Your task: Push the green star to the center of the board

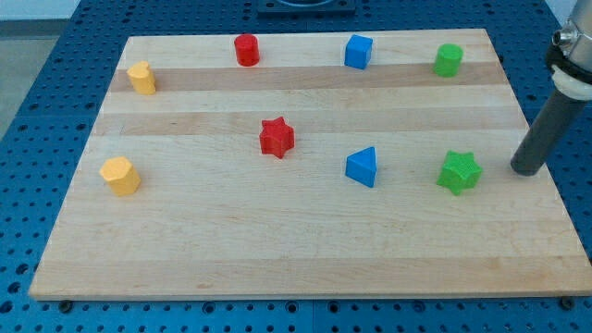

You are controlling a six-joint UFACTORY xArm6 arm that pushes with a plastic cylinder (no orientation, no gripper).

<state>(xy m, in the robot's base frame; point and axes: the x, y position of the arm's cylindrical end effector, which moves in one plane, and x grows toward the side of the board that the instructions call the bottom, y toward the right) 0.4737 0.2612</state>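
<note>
The green star (459, 172) lies on the wooden board (296, 250) at the view's right, a little below mid-height. My tip (527, 170) rests on the board just right of the star, with a small gap between them. The rod rises up and to the right out of the view.
A blue triangular block (363, 166) lies left of the green star. A red star (276, 137) sits near the board's middle. Along the top lie a yellow block (141, 78), a red cylinder (246, 49), a blue cube (358, 52) and a green cylinder (449, 60). A yellow block (120, 175) lies at the left.
</note>
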